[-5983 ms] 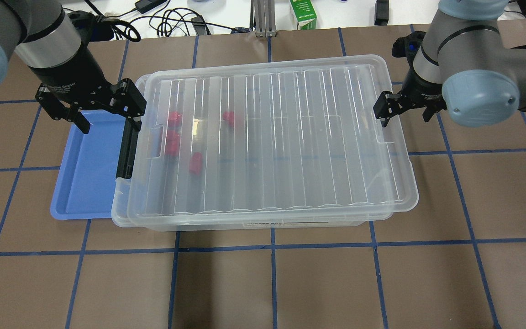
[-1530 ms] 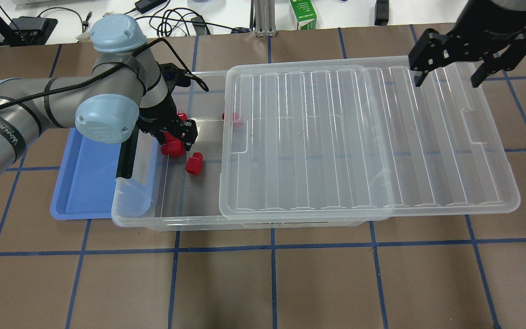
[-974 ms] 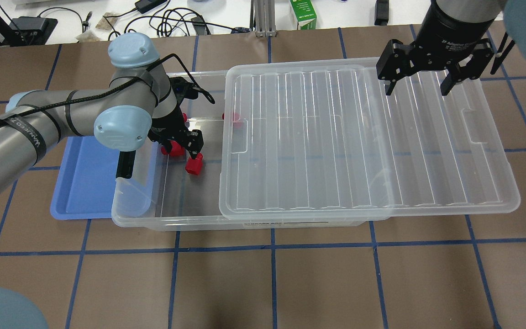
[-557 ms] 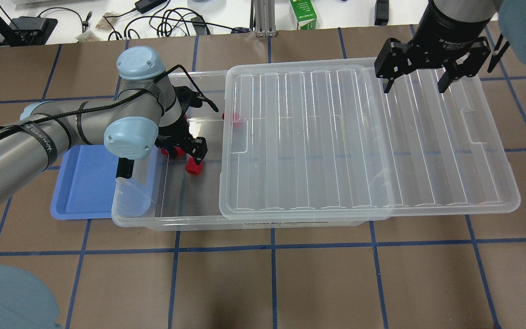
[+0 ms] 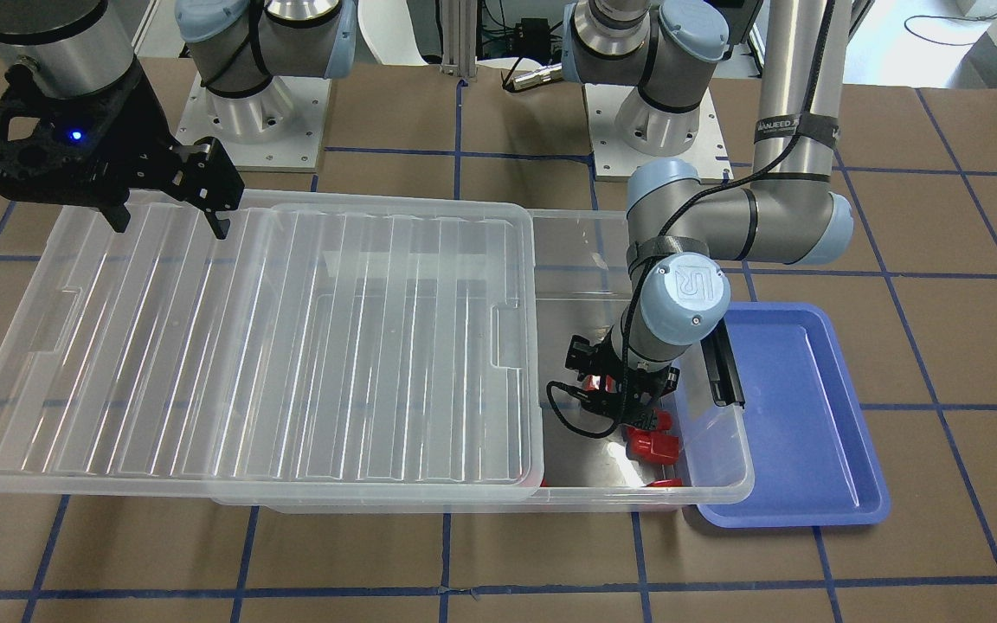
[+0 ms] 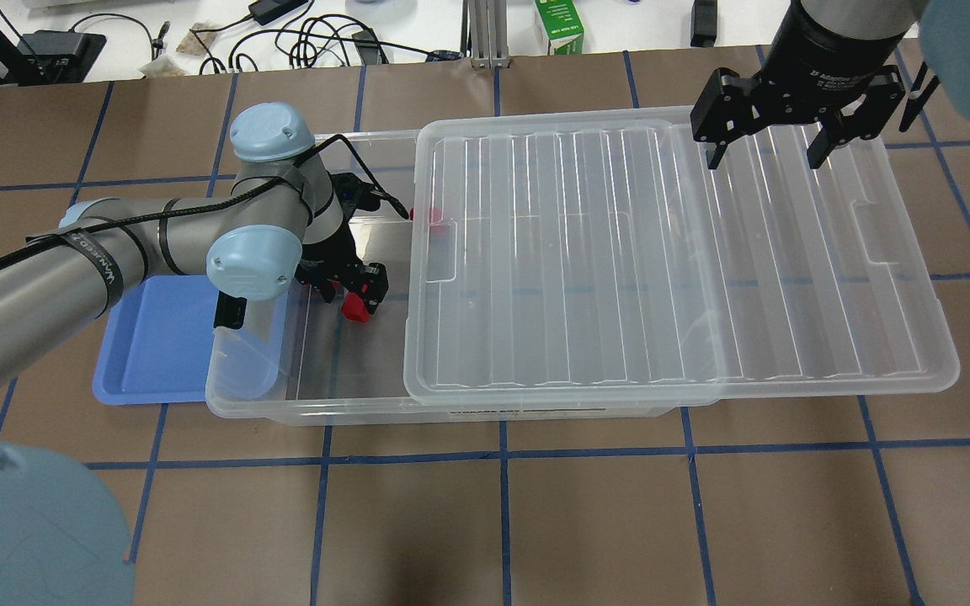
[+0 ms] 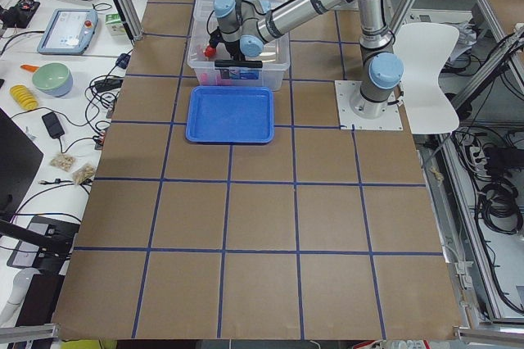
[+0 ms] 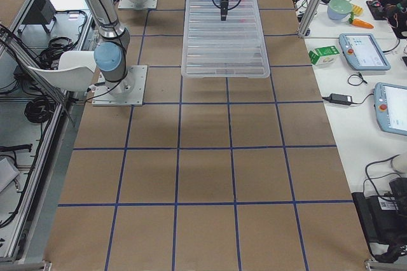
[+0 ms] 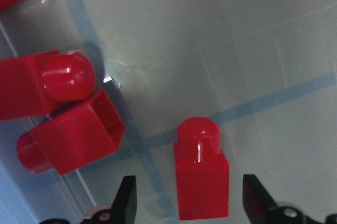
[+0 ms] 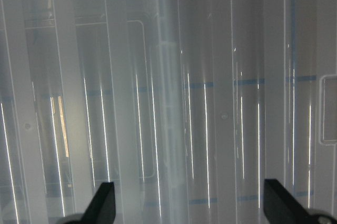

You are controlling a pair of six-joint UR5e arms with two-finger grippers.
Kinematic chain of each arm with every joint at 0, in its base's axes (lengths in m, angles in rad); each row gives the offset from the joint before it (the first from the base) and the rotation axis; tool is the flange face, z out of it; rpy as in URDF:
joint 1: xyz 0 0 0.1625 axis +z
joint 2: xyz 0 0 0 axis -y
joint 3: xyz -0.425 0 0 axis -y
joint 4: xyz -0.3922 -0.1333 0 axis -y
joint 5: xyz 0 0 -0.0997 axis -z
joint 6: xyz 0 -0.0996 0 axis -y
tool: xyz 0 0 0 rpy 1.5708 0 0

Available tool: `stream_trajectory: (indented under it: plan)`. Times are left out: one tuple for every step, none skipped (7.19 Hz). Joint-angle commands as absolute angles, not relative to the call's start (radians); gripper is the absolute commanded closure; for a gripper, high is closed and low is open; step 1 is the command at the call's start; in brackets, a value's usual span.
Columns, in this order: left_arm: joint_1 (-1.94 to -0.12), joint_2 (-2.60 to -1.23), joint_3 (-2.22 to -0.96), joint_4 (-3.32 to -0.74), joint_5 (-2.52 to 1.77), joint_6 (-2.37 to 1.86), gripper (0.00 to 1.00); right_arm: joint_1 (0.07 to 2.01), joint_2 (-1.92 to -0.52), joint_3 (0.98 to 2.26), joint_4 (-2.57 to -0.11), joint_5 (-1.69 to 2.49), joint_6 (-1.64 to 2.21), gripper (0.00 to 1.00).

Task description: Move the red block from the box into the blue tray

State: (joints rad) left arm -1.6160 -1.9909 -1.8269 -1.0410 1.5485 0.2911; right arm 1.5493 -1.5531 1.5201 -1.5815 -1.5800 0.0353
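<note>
A: Six seconds back the lid [image 6: 670,252] covered everything. It has since slid toward the robot's right, so the box [image 6: 317,411] stands uncovered at its left end — and the left gripper [image 6: 356,295] has left its place over the blue tray [image 6: 157,345] and gone down inside the box.

B: Has it caught anything?

A: No. Its fingers [image 9: 126,197] stand spread, one on each side of the red block [image 9: 201,182], and the wrist view shows a gap on both sides. That block lies flat on the box floor, its stub pointing away from the fingers.

B: Others nearby?

A: Two more red blocks [image 9: 68,145] lie touching each other just beside it (on the tray side), and a lone red block [image 6: 430,215] sits farther off, partly under the lid's edge.

B: And the tray?

A: It is on the table against the box's left end, next to the black latch bar [image 6: 231,313].

B: What about the right gripper [image 6: 767,156]?

A: Spread wide as well — it hangs above the lid's far right corner, with only ribbed plastic between its fingers.
</note>
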Motion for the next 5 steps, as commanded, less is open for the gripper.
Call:
stream_trajectory:
  plan:
    - [-1.617, -1.994, -1.825, -1.039, 1.548, 0.287, 1.00, 1.549, -1.552, 1.520, -1.582, -1.580, 0.035, 0.00]
    - [-1.615, -1.994, -1.819, -1.040, 1.519, 0.282, 1.00, 1.549, -1.554, 1.520, -1.582, -1.582, 0.035, 0.00]
    - [-1.615, -1.987, -1.810, -1.042, 1.488, 0.279, 1.00, 1.549, -1.554, 1.520, -1.582, -1.582, 0.035, 0.00]
    - [-1.617, -1.961, -1.798, -1.060, 1.494, 0.276, 1.00, 1.549, -1.554, 1.520, -1.582, -1.582, 0.035, 0.00]
    - [-1.617, -1.935, -1.764, -1.133, 1.491, 0.269, 1.00, 1.549, -1.554, 1.520, -1.582, -1.582, 0.035, 0.00]
